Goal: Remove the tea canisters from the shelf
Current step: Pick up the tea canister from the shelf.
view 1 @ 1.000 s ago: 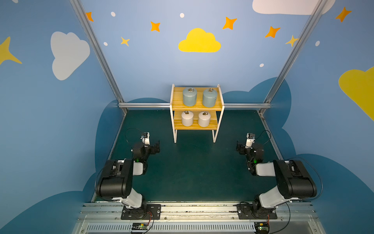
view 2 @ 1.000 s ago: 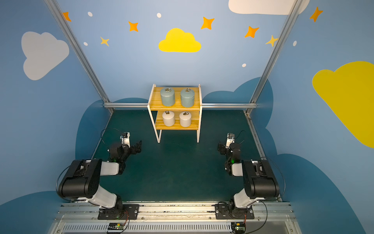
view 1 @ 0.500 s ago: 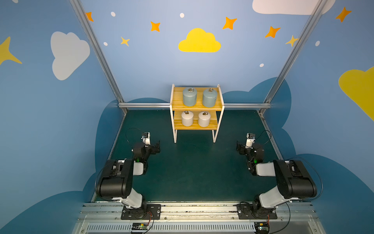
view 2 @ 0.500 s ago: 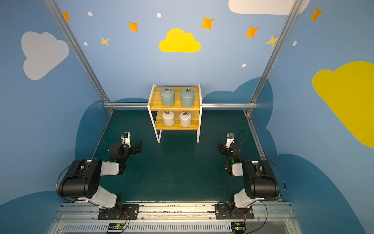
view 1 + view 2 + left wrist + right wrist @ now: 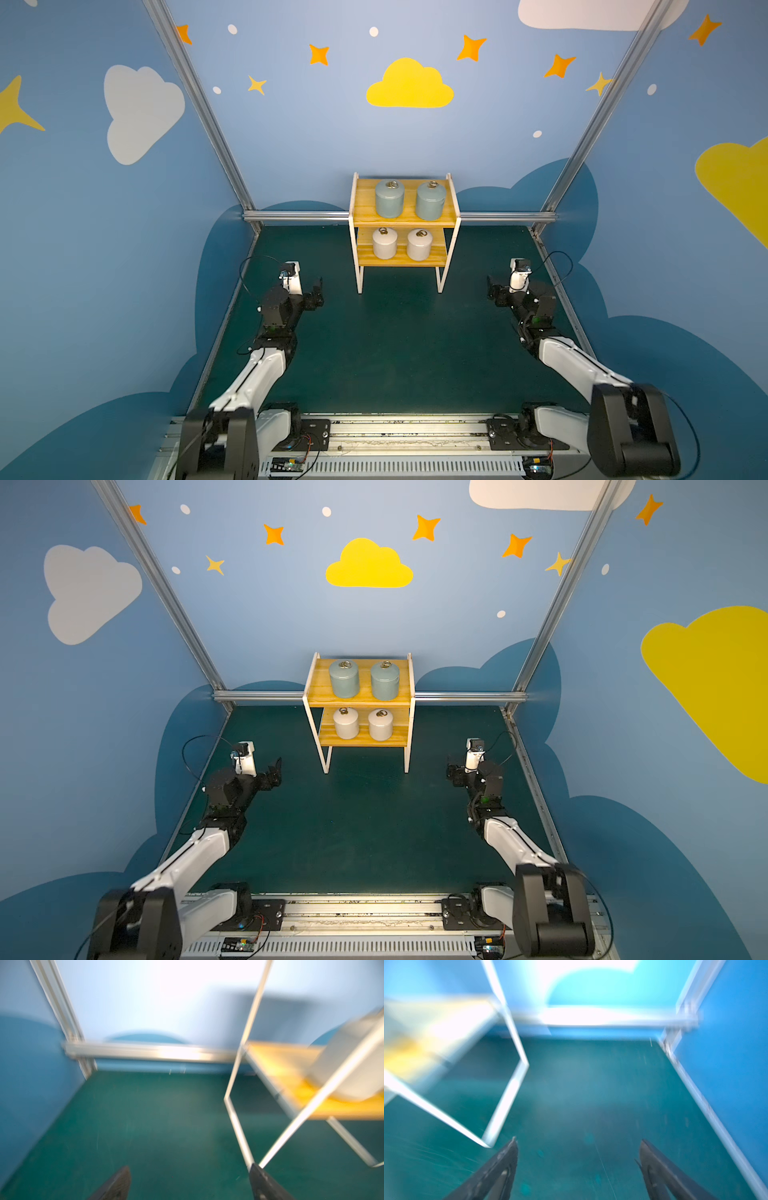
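Left claw (image 5: pixel 189 1167), right claw (image 5: pixel 579 1139) spread, low, aimed toward shelf (image 5: pixel 405 220)

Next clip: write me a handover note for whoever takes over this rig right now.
Left gripper: open, empty, short of the shelf.
Right gripper: open, empty, also short of it.
Blue-grey canisters: upper level of the shelf.
White canisters: lower level.
Done: nothing removed.
Left: all four canisters.
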You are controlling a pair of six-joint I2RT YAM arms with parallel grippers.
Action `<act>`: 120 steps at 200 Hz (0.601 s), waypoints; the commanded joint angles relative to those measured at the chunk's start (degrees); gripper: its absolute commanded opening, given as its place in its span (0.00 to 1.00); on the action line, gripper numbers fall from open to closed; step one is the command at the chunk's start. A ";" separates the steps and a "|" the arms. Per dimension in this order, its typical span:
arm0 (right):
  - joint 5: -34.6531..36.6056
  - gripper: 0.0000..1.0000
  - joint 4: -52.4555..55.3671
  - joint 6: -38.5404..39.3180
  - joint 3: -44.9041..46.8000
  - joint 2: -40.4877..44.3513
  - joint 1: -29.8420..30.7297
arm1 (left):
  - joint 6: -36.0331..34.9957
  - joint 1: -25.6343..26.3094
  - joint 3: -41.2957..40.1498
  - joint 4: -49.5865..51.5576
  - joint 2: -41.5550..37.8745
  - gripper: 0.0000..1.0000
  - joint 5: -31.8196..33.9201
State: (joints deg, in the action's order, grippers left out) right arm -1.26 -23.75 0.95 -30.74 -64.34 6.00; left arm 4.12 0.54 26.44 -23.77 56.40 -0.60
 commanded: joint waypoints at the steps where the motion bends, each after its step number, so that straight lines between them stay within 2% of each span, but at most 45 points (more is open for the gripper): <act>1: -4.02 0.93 19.32 -0.22 -5.71 6.95 2.71 | 0.08 3.46 4.47 19.68 -7.43 0.89 -0.05; 28: -4.93 0.93 29.70 -1.11 -14.53 9.91 6.32 | 0.36 5.67 8.49 27.09 -10.48 0.90 -8.08; 60: -7.86 0.93 36.62 -1.85 -24.83 7.67 10.85 | 3.65 8.48 9.98 25.61 -9.79 0.91 -14.02; 120: -14.49 0.93 36.87 -4.44 -39.52 -2.49 13.89 | 1.87 14.38 13.49 23.25 -4.42 0.96 -15.35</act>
State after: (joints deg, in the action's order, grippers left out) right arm -12.03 11.27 -2.13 -65.71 -63.83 19.03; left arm 6.46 13.54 37.85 0.10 50.94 -14.22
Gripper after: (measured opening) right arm 0.931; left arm 0.951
